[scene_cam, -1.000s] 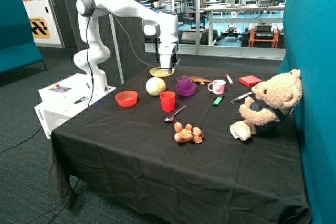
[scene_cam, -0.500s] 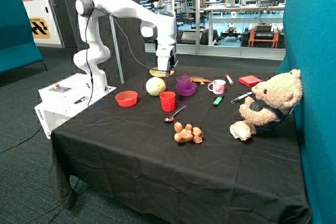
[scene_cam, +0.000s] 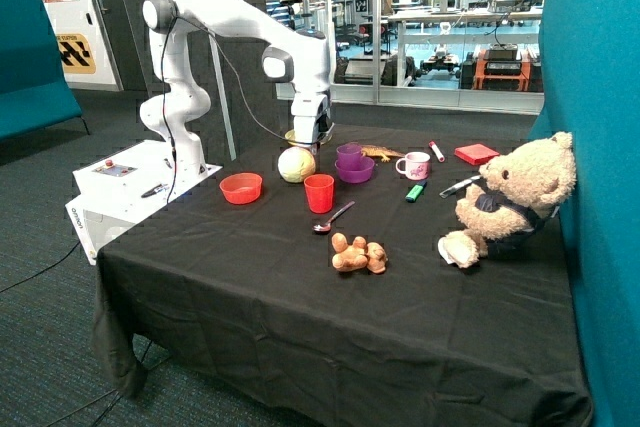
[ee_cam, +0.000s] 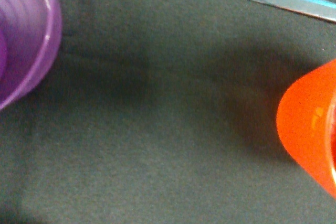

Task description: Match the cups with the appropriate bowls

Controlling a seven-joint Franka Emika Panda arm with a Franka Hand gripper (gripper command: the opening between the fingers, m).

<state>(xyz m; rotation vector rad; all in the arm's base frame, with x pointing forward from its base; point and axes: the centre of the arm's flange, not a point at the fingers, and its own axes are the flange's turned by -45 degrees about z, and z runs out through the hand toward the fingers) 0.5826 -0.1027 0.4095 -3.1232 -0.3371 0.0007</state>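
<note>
Outside view shows you the purple cup (scene_cam: 349, 155) sitting inside the purple bowl (scene_cam: 355, 172); the red cup (scene_cam: 319, 192) stands alone on the desk (scene_cam: 250, 277), well apart from the empty red-orange bowl (scene_cam: 241, 188). The gripper (scene_cam: 311, 133) hangs between them; whether its fingers are spread or closed you cannot tell

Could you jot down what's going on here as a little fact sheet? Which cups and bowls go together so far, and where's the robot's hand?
purple cup: standing inside the purple bowl; this pair looks matched
red cup: upright on the black tablecloth, beside the spoon, in no bowl
red-orange bowl: empty, apart from the red cup
gripper: above the table between the yellowish ball and the purple bowl, holding nothing visible; fingers hard to make out
other items: mug, teddy bear, markers
</note>
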